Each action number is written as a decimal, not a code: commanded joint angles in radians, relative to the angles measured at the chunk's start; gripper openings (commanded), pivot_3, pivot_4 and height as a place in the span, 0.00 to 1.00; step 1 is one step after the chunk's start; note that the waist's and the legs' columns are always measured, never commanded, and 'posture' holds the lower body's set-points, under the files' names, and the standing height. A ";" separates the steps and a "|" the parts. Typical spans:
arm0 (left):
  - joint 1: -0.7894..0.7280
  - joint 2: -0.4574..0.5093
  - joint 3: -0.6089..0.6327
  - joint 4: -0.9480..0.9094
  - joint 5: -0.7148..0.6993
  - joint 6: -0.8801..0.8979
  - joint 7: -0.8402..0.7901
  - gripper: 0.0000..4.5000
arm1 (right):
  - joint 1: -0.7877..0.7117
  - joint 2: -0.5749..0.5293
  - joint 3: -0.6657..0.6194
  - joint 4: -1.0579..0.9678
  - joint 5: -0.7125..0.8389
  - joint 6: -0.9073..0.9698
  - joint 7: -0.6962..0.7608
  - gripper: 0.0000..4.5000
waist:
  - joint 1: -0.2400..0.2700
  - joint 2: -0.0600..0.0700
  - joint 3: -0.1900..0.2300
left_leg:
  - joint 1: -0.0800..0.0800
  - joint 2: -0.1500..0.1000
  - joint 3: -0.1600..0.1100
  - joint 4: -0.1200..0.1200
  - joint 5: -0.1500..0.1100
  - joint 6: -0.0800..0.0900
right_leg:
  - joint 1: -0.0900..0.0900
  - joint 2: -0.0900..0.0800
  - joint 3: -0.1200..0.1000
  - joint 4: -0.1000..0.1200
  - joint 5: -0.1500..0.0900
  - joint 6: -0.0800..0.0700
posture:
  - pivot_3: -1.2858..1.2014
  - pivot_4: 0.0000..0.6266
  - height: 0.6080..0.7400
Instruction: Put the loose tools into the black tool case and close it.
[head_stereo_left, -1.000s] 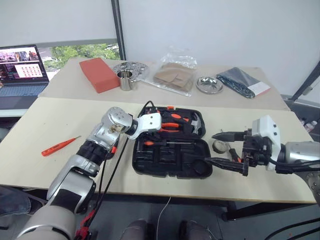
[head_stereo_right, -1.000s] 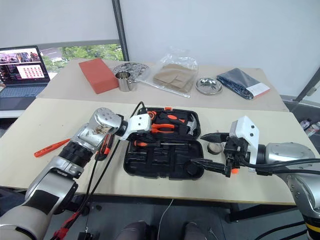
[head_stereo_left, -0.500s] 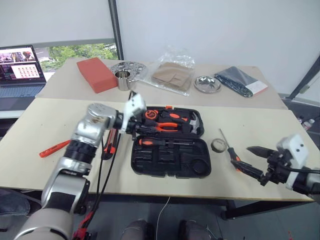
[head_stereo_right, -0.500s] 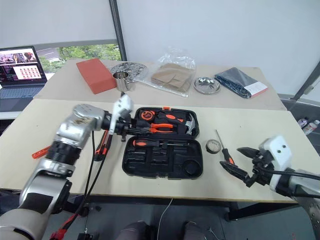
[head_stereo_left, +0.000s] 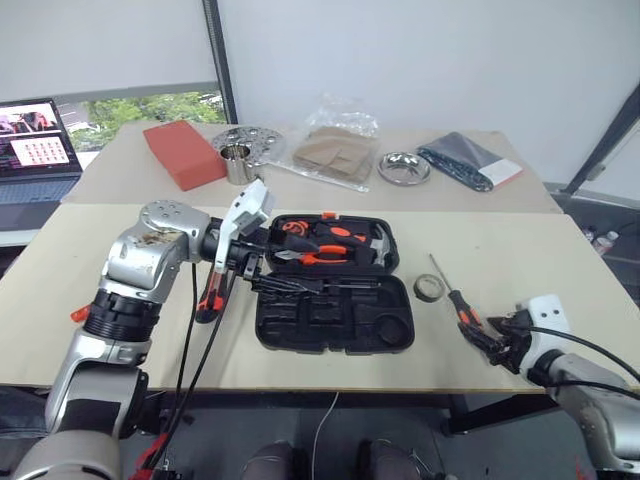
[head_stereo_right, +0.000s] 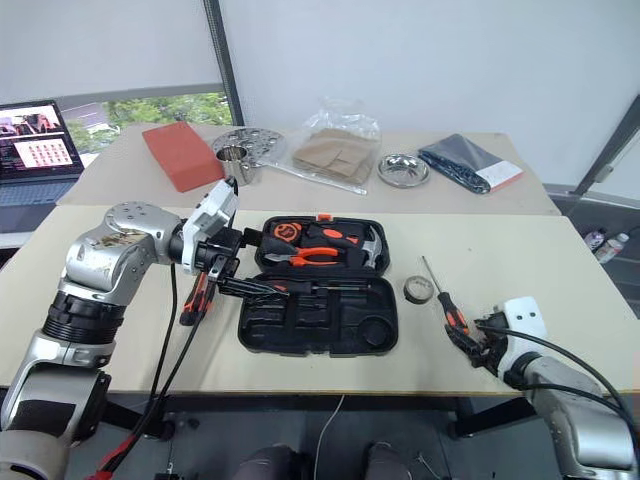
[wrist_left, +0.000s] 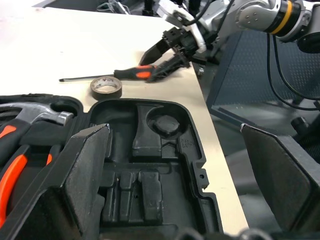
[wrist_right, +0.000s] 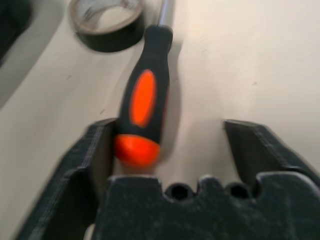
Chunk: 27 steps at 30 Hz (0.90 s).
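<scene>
The black tool case (head_stereo_left: 340, 322) lies open mid-table, with one black-and-orange screwdriver (head_stereo_left: 300, 285) lying in it. My left gripper (head_stereo_left: 258, 272) hovers over the case's left part, open and empty. Left of the case lies the black-orange utility knife (head_stereo_left: 208, 298). The thin red tester screwdriver (head_stereo_left: 77, 314) shows at the far left behind my arm. Right of the case are the grey tape roll (head_stereo_left: 430, 288) and a second screwdriver (head_stereo_left: 462, 305). My right gripper (wrist_right: 167, 125) is low on the table, open, its fingers either side of that handle's butt end (wrist_right: 145, 100), one finger touching it.
Pliers (head_stereo_left: 320, 255) and a hammer (head_stereo_left: 375, 245) sit in the case's far half. On the back table are a red block (head_stereo_left: 183, 153), a metal cup (head_stereo_left: 236, 163), a plastic bag (head_stereo_left: 335, 155), a steel bowl (head_stereo_left: 403, 167), a dark pouch (head_stereo_left: 468, 160) and a laptop (head_stereo_left: 30, 150).
My left gripper opened and lifted back from the case's left side. My right gripper sank to the table at the screwdriver's handle end, and its fingers narrowed. The camera also shifted.
</scene>
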<state>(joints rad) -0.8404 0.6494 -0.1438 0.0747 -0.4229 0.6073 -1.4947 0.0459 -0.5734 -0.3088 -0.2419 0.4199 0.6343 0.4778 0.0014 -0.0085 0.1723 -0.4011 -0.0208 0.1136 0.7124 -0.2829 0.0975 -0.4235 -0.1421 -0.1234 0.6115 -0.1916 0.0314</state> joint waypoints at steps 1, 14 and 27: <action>0.011 0.036 0.015 -0.020 -0.002 -0.027 0.000 1.00 | 0.004 0.025 -0.014 -0.034 -0.008 -0.063 -0.010 0.40 | -0.004 0.001 0.000 | 0.000 0.000 0.000 0.000 0.000 0.000 | 0.000 0.001 0.000 0.000 0.000 0.000 | 0.52 0.24 0.95; 0.169 0.221 0.044 -0.065 0.005 -0.101 -0.041 1.00 | -0.427 -0.266 0.269 -0.027 0.078 -0.125 0.577 0.21 | -0.015 0.009 0.005 | 0.002 0.003 0.002 -0.001 0.000 0.000 | -0.002 0.002 0.002 0.001 -0.002 -0.003 | 0.52 0.24 0.95; 0.271 0.255 0.095 -0.150 -0.002 -0.094 0.066 1.00 | -0.648 -0.194 0.558 0.428 -0.257 -0.570 0.755 0.21 | 0.001 0.008 0.005 | -0.007 -0.002 0.000 -0.001 0.004 0.008 | -0.005 0.001 0.000 0.000 0.000 -0.008 | 0.52 0.24 0.95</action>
<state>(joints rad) -0.5667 0.8820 -0.0942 -0.0430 -0.4141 0.5237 -1.4340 -0.5891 -0.7619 0.2598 0.1781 0.1775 0.1127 1.2066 0.0019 -0.0002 0.1776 -0.4071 -0.0218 0.1132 0.7119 -0.2784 0.1055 -0.4281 -0.1398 -0.1238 0.6112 -0.1914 0.0233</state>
